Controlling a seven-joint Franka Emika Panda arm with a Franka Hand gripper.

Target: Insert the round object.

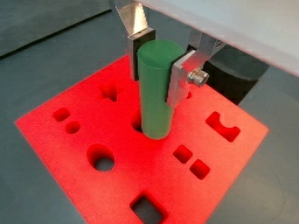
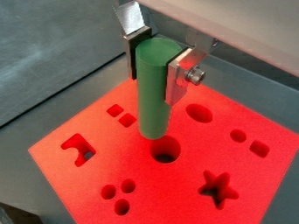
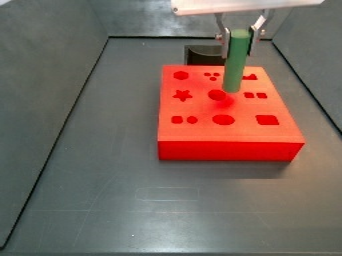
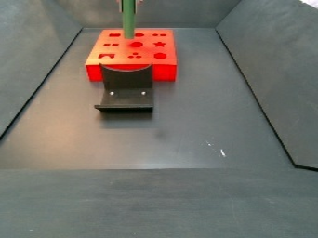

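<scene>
My gripper (image 1: 158, 66) is shut on the round object, a slim green cylinder peg (image 1: 156, 92), and holds it upright by its upper end over the red block (image 1: 70, 118). Both wrist views show this, with the gripper (image 2: 158, 63) on the peg (image 2: 151, 96). The peg's lower end hangs just over the block's top, close beside a round hole (image 2: 165, 157) near the block's middle. In a side view the peg (image 3: 235, 60) stands over that round hole (image 3: 218, 96). In a side view the peg (image 4: 128, 17) rises above the block (image 4: 130, 63); the gripper is mostly out of frame there.
The red block (image 3: 227, 140) has several shaped cutouts: star, circles, squares, oval. The dark fixture (image 4: 125, 95) stands against one side of the block; it also shows in a side view (image 3: 203, 51) and a wrist view (image 1: 239, 74). Dark walls ring the grey floor (image 4: 187, 139).
</scene>
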